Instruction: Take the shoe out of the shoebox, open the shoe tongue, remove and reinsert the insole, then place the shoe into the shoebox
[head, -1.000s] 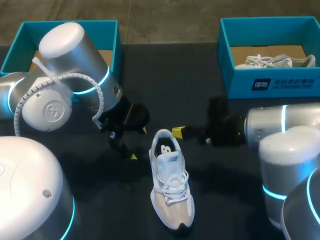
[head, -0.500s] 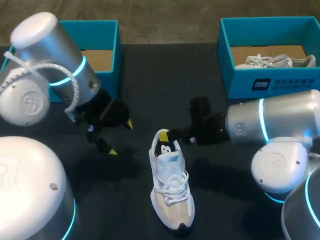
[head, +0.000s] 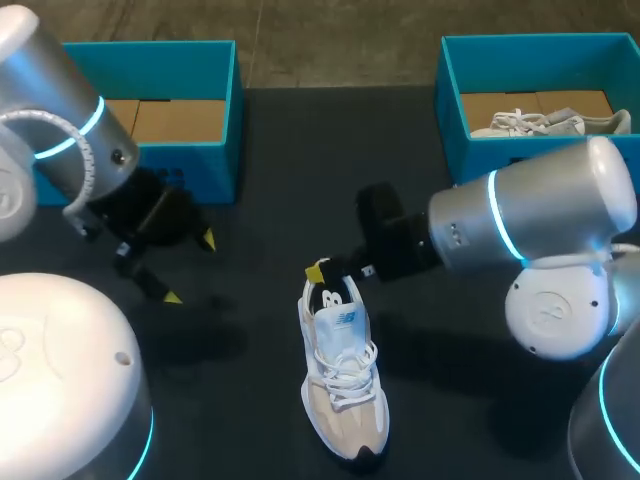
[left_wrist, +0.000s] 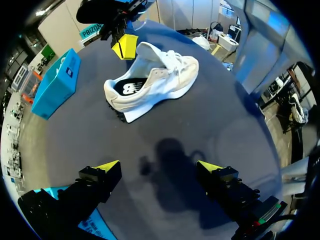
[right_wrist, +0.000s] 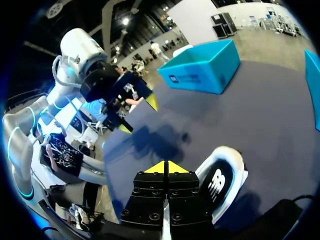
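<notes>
A white and beige sneaker (head: 340, 375) stands upright on the dark table, heel toward the back, its laces tied and its tongue up. My right gripper (head: 320, 272) is shut with nothing between its fingers, its yellow tips right at the heel collar. In the right wrist view the shut tips (right_wrist: 164, 167) sit just beside the shoe's heel opening (right_wrist: 222, 180). My left gripper (head: 190, 268) stands open well to the left of the shoe. In its own view the open left gripper (left_wrist: 160, 172) hovers over bare table, with the sneaker (left_wrist: 155, 82) ahead.
A teal shoebox (head: 215, 160) with a bare cardboard floor stands at the back left. A second teal shoebox (head: 530, 165) at the back right holds another white shoe (head: 545, 123). My two arms flank the sneaker.
My left arm has drawn back to the left, away from the shoe, still open. My right arm has slid left, bringing its shut tips up to the heel.
</notes>
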